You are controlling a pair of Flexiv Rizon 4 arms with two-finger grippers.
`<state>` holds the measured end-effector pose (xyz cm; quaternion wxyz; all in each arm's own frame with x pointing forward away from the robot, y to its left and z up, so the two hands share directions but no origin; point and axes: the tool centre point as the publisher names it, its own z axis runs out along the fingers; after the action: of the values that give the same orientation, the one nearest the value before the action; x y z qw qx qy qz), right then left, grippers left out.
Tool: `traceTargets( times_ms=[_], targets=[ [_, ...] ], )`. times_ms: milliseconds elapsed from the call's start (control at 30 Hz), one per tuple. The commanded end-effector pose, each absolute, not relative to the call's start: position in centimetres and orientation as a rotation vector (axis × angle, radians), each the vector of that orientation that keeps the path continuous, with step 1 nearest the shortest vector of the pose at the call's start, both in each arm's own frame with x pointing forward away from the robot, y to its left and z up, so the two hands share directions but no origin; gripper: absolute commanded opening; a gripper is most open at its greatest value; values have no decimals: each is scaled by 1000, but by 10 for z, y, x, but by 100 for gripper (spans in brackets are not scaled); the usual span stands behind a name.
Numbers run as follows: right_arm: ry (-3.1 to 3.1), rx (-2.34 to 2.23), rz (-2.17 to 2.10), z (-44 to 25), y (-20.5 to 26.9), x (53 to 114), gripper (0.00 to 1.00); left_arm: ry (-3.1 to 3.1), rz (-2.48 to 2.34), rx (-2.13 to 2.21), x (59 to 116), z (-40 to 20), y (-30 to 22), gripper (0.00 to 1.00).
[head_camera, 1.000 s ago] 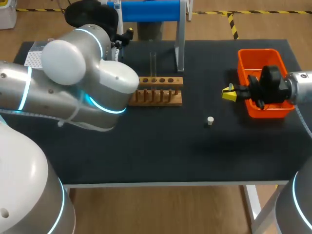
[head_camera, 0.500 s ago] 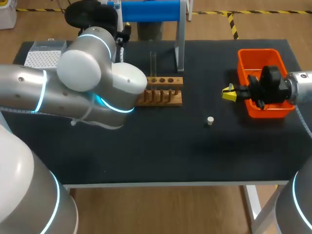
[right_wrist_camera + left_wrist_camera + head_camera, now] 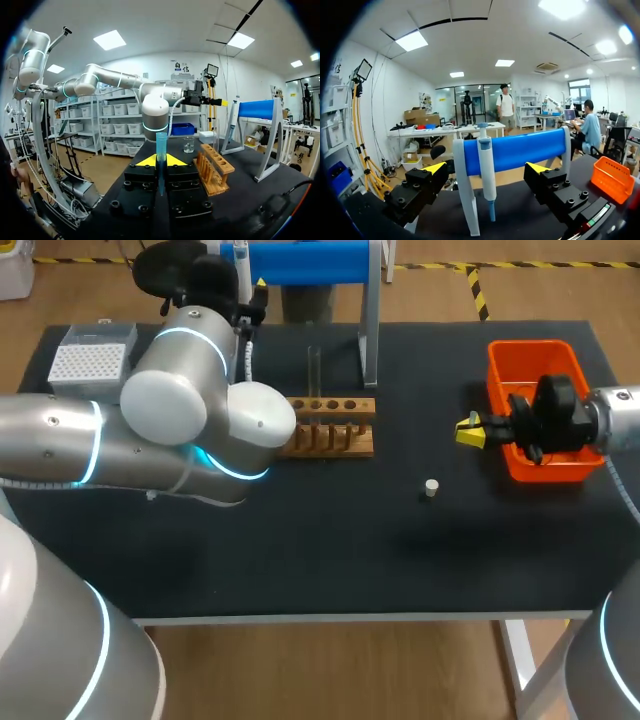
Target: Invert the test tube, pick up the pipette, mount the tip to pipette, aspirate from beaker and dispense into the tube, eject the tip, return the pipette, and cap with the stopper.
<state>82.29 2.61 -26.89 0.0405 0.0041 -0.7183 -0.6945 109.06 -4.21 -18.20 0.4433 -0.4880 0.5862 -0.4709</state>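
Yellow-tipped left gripper [image 3: 486,169]: fingers spread wide, holding nothing. The pipette [image 3: 485,147] hangs ahead between them on the blue stand [image 3: 525,149]. Right gripper [image 3: 161,161]: clamped on a teal tube [image 3: 161,142]. Risk, we judge: closing off-centre could knock the pipette from its hanger.

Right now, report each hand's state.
Left hand: open, holding nothing.
Right hand: closed on a blue tube.
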Motion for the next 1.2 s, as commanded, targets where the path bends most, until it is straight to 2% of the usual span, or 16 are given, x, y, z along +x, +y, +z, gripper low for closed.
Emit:
traceTargets(
  times_ms=[33,833,867,933,1000,1200],
  targets=[
    [-2204,12,-2125,-268,25,822,0,1419,-1182,-1185,1101,-188,-48,100],
    [-2204,12,-2125,-268,25,822,0,1447,-1153,-1248,1134,-193,-49,100],
    [-2204,12,-2125,-268,25,822,0,1452,-1152,-1248,1134,-194,-49,93],
    [-2204,12,-2125,-268,25,822,0,1456,-1150,-1247,1137,-194,-50,91],
    [-2204,12,-2125,-268,25,822,0,1459,-1148,-1250,1140,-194,-49,83],
    [-2204,12,-2125,-268,25,822,0,1461,-1144,-1260,1144,-196,-48,85]
  ],
)
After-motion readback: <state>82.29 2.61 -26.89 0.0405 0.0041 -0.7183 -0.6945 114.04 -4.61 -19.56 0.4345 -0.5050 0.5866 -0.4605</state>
